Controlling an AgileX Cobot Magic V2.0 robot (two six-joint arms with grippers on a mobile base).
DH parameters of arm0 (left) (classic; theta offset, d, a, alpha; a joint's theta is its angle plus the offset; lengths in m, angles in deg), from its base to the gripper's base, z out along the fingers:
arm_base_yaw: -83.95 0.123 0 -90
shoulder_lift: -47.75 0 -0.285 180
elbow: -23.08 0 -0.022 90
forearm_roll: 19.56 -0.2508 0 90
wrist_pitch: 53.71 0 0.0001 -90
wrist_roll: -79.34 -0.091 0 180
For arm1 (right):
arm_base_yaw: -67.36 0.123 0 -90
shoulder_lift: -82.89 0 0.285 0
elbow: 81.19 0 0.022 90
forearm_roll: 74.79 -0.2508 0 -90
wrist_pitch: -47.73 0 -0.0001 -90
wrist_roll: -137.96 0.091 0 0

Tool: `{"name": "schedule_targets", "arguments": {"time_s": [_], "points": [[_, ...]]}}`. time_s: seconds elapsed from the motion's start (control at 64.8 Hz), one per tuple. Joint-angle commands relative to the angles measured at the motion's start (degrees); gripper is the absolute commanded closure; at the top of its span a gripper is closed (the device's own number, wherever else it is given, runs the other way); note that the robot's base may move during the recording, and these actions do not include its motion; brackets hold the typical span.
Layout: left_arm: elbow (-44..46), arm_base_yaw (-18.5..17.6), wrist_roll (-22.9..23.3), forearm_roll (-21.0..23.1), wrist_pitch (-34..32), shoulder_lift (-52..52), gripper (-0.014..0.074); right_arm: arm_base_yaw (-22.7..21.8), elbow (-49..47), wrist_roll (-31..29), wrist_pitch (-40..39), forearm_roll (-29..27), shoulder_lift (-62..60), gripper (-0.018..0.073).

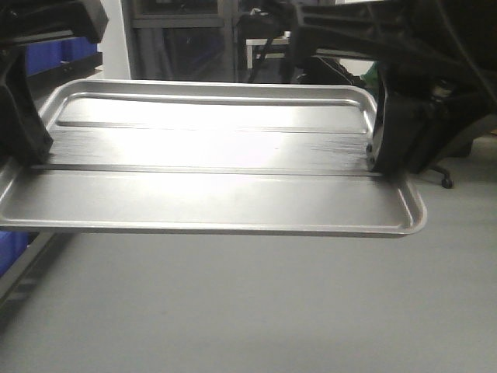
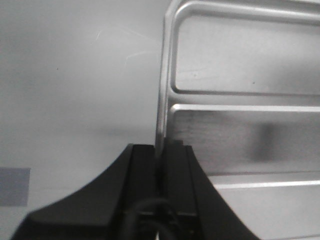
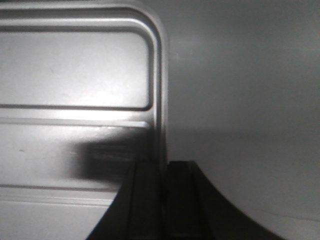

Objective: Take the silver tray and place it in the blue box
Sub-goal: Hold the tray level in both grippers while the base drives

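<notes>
Silver tray (image 1: 210, 194), shallow, ridged, round-cornered

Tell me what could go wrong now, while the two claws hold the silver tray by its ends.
1. The left claw and the right claw each pinch only the thin rim of the silver tray at one short end, so it could slip or tip.
2. If the arms move unevenly, the wide tray may twist or pull out of one claw.
</notes>
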Motion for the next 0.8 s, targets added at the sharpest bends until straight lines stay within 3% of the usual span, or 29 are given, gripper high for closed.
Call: {"name": "schedule_targets", "arguments": {"time_s": [0.0, 0.787], "points": [[1.58, -0.16, 0.61, -1.82, -0.41, -1.34, 0.0700, -0.21, -1.45, -0.17, -0.43, 2.81, -1.73, 0.0507], [1.58, -0.06, 0.61, -1.75, -0.49, -1.34, 0.0700, -0.21, -1.51, -0.17, -0.37, 2.81, -1.56, 0.0507]]}}
